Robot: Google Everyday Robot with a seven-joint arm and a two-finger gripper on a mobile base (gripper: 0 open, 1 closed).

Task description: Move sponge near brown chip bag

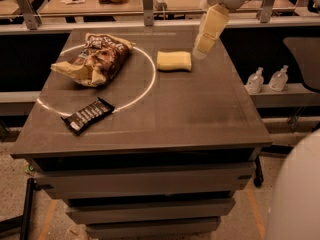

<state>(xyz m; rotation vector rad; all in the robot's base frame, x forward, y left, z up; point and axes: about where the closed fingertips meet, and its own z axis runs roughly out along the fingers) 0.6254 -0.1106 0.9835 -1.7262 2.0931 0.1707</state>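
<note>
The pale yellow sponge [174, 61] lies flat on the dark table [190, 114], toward the back, right of centre. The brown chip bag [95, 60] lies crumpled at the back left, inside a white circle marked on the top. The gripper [204, 46] hangs from the white arm at the upper right, just right of the sponge and well above the table. Its pale yellow fingers point down. It holds nothing that I can see.
A slim black candy bar wrapper [88, 115] lies at the front left on the circle line. Two small clear bottles [267, 78] stand on a shelf to the right. A cluttered counter runs behind the table. A white rounded robot part [297, 199] fills the lower right.
</note>
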